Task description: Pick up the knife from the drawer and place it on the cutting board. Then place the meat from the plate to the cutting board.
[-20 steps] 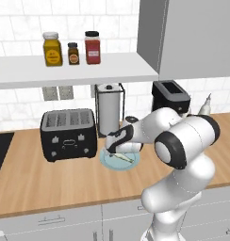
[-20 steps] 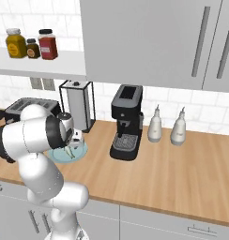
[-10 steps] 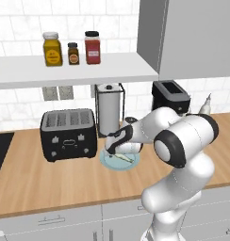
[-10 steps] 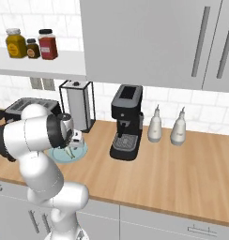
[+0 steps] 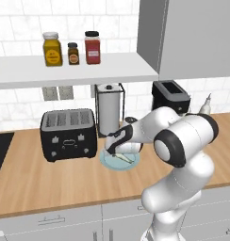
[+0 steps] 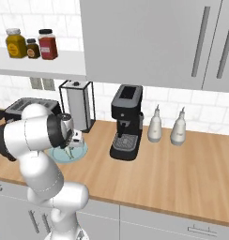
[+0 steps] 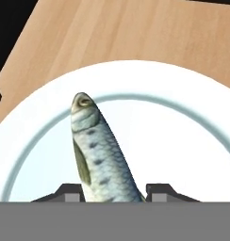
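The meat (image 7: 100, 155), a pale scaly fish-shaped piece, lies on the round light blue plate (image 7: 183, 89), which rests on the wooden counter. My gripper (image 7: 115, 192) is down over the plate, and its two dark fingertips (image 7: 72, 192) press close against both sides of the meat's middle. In the left base view the gripper (image 5: 116, 151) sits low over the plate (image 5: 107, 163), right of the toaster. From the right base view, the hand (image 6: 72, 146) covers much of the plate (image 6: 81, 153). The knife and the cutting board are out of view.
A black toaster (image 5: 69, 134) stands just left of the plate and a paper towel holder (image 5: 110, 109) right behind it. A black coffee machine (image 6: 126, 122) and two white bottles (image 6: 155, 124) stand to the right. Spice jars (image 5: 72, 49) sit on the shelf above.
The arm has stayed over the plate. The fingers have closed in on the meat.
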You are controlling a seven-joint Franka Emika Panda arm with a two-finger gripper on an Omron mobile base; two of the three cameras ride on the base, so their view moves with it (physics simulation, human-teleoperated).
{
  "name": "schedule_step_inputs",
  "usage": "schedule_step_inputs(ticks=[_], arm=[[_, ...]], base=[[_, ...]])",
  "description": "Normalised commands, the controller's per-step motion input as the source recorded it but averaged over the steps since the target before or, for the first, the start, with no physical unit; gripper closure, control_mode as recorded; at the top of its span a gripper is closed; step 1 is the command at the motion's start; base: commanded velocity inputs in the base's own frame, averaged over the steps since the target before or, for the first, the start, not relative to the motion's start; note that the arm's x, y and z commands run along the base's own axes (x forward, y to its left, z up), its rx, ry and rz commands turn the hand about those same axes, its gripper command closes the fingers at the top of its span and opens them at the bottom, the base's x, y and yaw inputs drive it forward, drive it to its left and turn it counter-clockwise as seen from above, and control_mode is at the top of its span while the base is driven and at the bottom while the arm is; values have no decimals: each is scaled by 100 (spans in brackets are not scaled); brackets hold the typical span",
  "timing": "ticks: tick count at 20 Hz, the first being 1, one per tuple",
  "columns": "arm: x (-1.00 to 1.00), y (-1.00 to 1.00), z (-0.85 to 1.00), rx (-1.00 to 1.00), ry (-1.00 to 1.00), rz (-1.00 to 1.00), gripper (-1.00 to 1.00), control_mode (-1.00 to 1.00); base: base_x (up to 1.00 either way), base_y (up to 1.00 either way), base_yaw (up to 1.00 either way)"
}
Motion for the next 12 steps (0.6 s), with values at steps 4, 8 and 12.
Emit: schedule_step_inputs(ticks=[4, 8, 12], arm=[[-5, 5, -4, 0, 0, 0, 100, -100], [-41, 0, 21, 0, -2, 10, 100, -100], [-56, -6, 49, 0, -4, 12, 100, -100]], base=[[0, 0, 0], [0, 0, 0], [0, 0, 0]])
